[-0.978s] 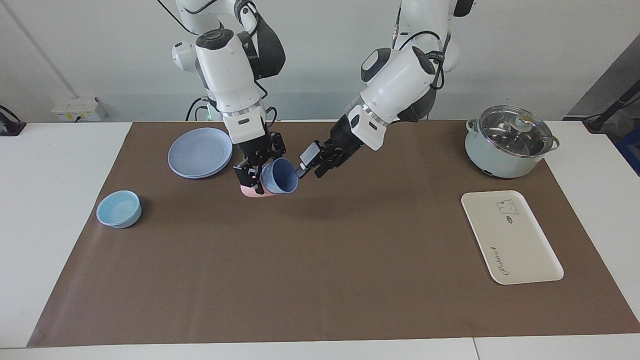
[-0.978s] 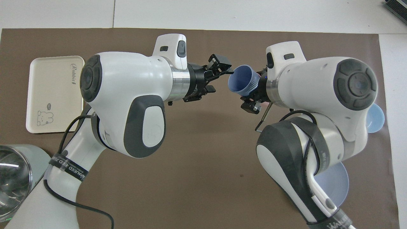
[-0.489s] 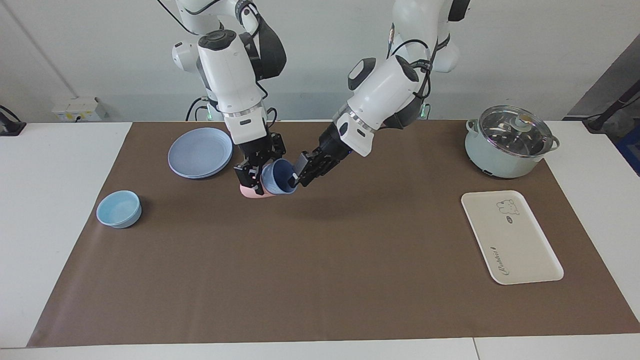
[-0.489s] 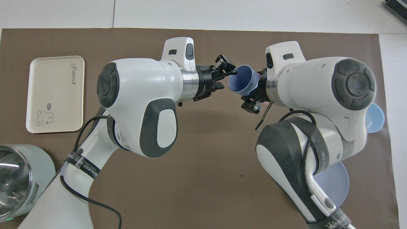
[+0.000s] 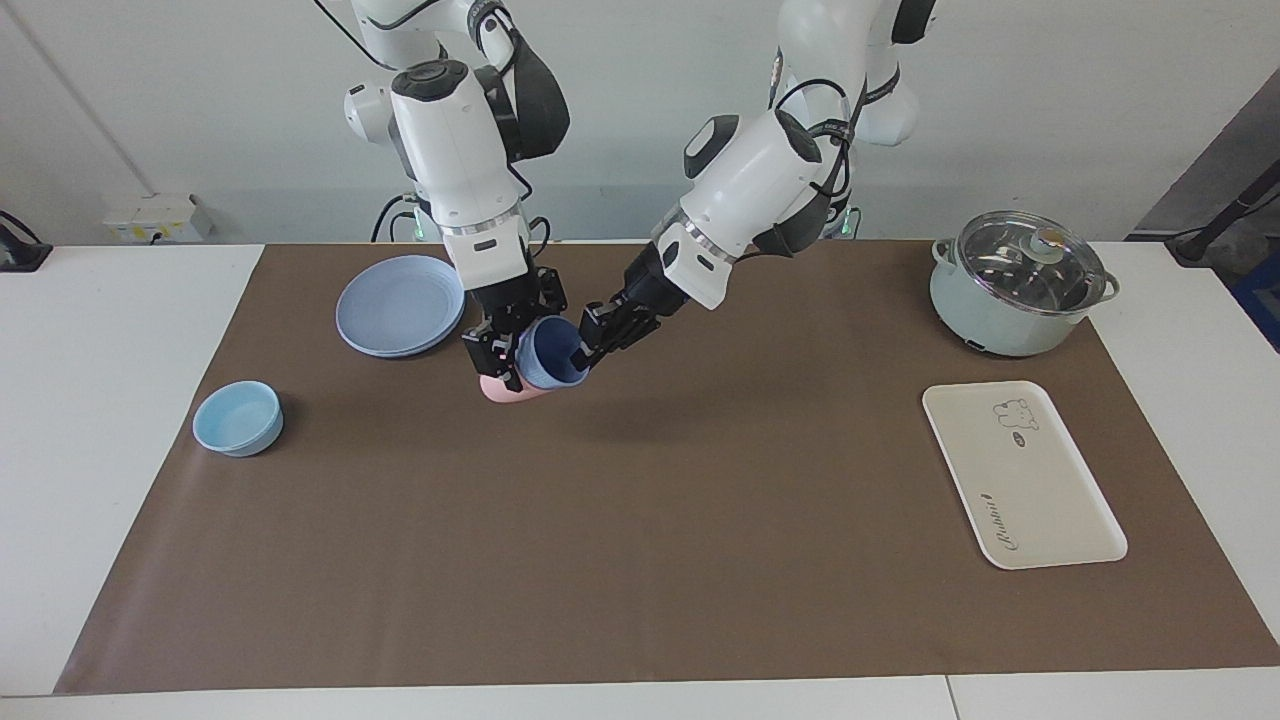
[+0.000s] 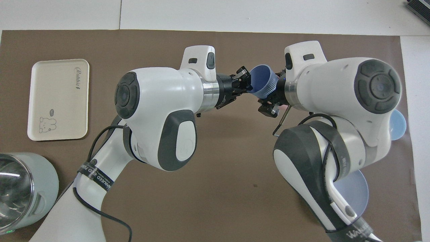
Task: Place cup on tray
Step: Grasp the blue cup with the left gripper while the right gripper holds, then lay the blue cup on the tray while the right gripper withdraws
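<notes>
Since a second ago, the left hand has been brought up to the cup, one finger now inside its rim; whether its grip is closed cannot be told. The cup, smooth ribbed blue plastic and tapered, is grasped on its side by the right hand above a pink cup, mouth turned toward the left arm. The cream tray, flat with rounded corners, lies well apart at the left arm's end of the table.

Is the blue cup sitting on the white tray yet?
No, the cup is held up over the brown mat by the right end effector, apart from the tray.
</notes>
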Robot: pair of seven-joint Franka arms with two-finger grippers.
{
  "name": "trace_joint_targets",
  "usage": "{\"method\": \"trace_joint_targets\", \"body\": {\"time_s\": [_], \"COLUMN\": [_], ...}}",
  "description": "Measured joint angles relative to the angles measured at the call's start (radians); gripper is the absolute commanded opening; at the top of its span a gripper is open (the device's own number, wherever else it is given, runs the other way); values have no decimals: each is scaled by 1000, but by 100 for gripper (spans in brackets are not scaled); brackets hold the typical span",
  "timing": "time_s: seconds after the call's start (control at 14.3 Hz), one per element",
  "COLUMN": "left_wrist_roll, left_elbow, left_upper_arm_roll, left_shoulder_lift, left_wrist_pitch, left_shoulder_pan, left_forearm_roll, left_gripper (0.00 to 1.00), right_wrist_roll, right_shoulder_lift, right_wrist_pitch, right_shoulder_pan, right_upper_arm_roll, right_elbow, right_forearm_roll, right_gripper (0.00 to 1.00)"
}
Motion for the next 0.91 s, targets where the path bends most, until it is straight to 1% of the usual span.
{"method": "trace_joint_targets", "body": {"time_s": [0.35, 0.56, 0.77, 0.91], "left_wrist_roll": [0, 0, 1, 6], "left_elbow": [11, 92, 174, 200], "left_upper_arm_roll": [5, 15, 23, 29], "left_shoulder_lift": [3, 21, 30, 34], "left_wrist_pitch": [-12, -121, -244, -298], "left_shoulder_pan": [1, 36, 117, 165], "left_forearm_roll": [0, 0, 3, 43], "left_gripper": [0, 0, 0, 0], "right_wrist_roll": [0, 0, 0, 5], "right_shoulder_lift": [2, 3, 8, 10], "right_wrist_pitch": [3, 5, 4, 3], "right_shoulder_pan": [0, 0, 2, 2], "right_upper_arm_roll": [0, -1, 1, 7], "right_elbow": [4, 7, 6, 6], "right_forearm_roll": [0, 0, 0, 0], "right_gripper": [0, 0, 0, 0]}}
